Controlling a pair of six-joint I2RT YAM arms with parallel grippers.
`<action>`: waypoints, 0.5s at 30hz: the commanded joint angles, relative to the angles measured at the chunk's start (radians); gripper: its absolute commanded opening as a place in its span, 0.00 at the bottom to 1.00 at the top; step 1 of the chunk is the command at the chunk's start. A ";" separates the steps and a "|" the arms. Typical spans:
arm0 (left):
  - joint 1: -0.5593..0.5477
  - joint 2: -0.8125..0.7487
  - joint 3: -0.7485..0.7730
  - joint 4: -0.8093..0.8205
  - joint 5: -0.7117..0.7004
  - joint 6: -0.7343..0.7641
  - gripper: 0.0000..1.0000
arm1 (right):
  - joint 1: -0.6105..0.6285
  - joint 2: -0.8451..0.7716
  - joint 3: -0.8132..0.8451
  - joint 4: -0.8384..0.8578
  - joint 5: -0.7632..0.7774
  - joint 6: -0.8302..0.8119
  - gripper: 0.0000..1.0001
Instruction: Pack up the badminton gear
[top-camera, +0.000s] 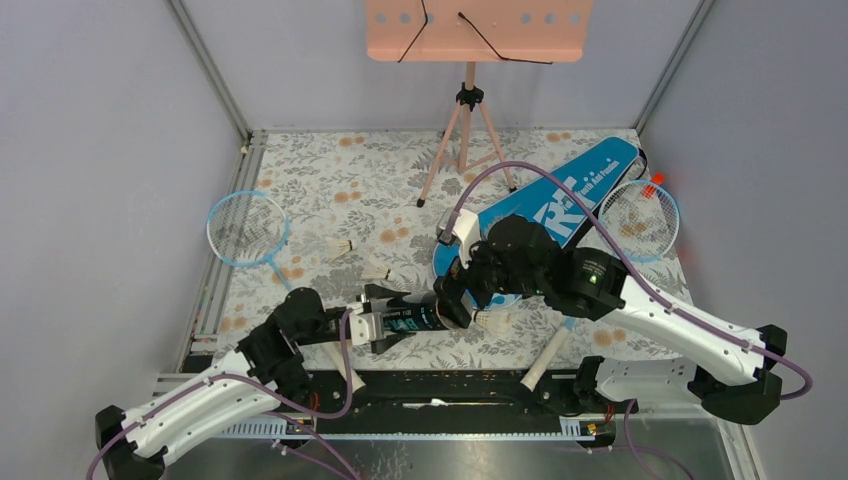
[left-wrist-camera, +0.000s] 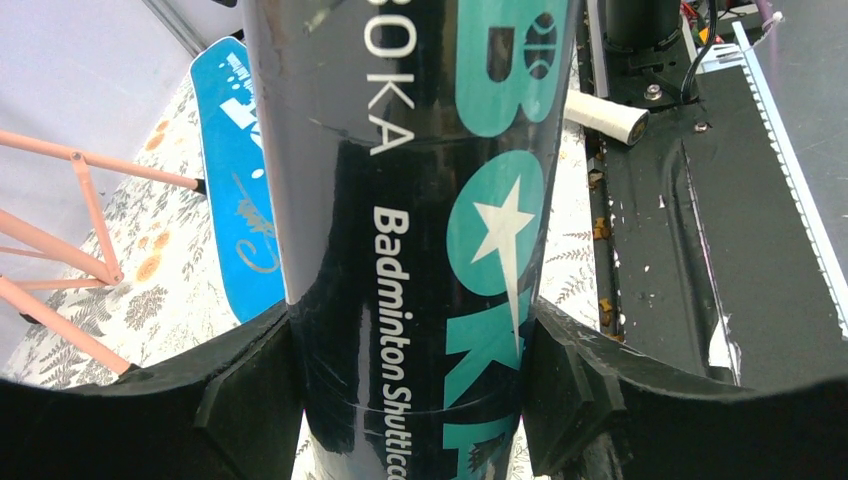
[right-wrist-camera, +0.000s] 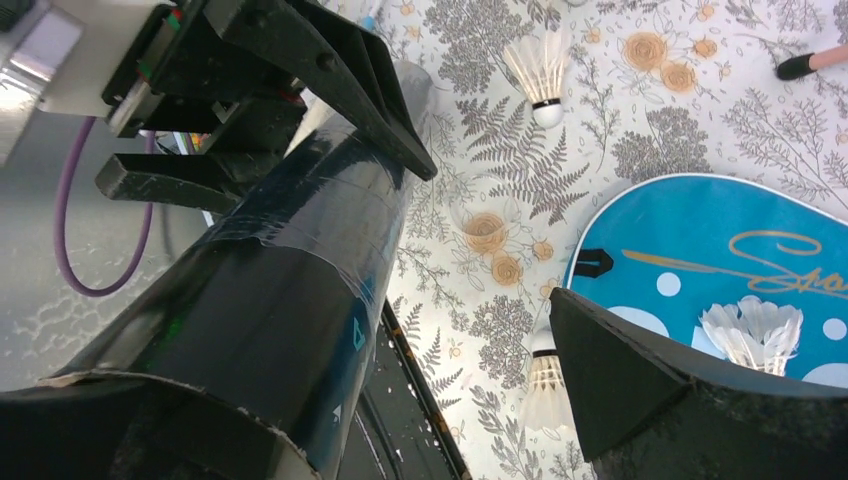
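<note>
My left gripper (top-camera: 378, 325) (left-wrist-camera: 410, 400) is shut on the black tube (top-camera: 412, 318) (left-wrist-camera: 420, 200), which is held up above the table's front. My right gripper (top-camera: 455, 305) (right-wrist-camera: 385, 430) is open around the tube's right end (right-wrist-camera: 260, 300), with its right finger (right-wrist-camera: 650, 390) well clear of the tube. White shuttlecocks lie on the cloth (top-camera: 343, 247) (top-camera: 377, 268) (top-camera: 492, 320) (right-wrist-camera: 545, 380), and one lies on the blue bag (right-wrist-camera: 755, 335). The blue bag (top-camera: 545, 205) lies at the right, under my right arm. One racket (top-camera: 247, 228) lies at the left and the other (top-camera: 640, 215) at the far right.
The pink tripod stand (top-camera: 465, 110) stands at the back centre, its legs on the floral cloth. Grey walls close in the left, back and right. The right racket's white handle (top-camera: 545, 365) reaches the front rail (top-camera: 440, 385).
</note>
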 joint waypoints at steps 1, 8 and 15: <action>-0.011 0.000 -0.003 0.124 0.025 -0.040 0.04 | 0.004 -0.004 0.064 0.060 -0.014 0.005 1.00; -0.010 0.021 0.003 0.139 0.010 -0.052 0.04 | 0.004 -0.188 0.082 0.089 0.011 0.022 1.00; -0.011 0.024 0.000 0.178 -0.044 -0.092 0.04 | 0.004 -0.405 -0.069 0.143 0.247 0.150 1.00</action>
